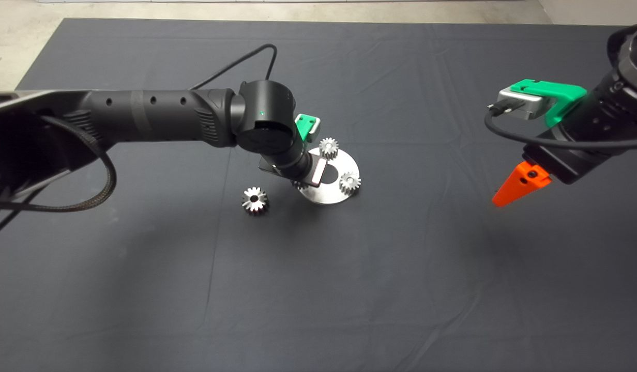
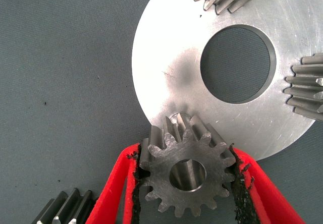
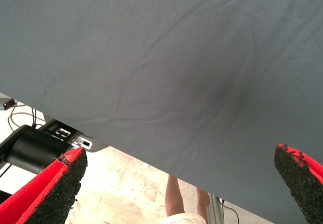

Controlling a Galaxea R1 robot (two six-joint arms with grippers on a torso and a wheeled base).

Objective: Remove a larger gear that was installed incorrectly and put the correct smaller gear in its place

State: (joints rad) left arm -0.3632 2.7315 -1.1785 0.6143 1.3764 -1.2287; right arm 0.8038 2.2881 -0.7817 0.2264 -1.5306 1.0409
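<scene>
My left gripper [image 2: 185, 152] is shut on the smaller gear [image 2: 186, 176], a grey fine-toothed gear with a round centre hole. It holds the gear at the rim of the round silver plate [image 2: 166, 67], partly over it. In the head view the left wrist covers this gear and the gripper fingers. The larger gear [image 1: 255, 200], shiny with pointed teeth, lies on the mat left of the plate [image 1: 326, 195]; its edge shows in the left wrist view [image 2: 63, 209]. My right gripper [image 1: 520, 183] is open and empty, raised at the right, far from the plate.
Two more small grey gears stand on the plate, one at the back [image 1: 328, 148] and one at the right [image 1: 350, 182]. The plate has a large centre hole [image 2: 237, 65]. A person's leg [image 3: 174, 196] shows beyond the mat's edge in the right wrist view.
</scene>
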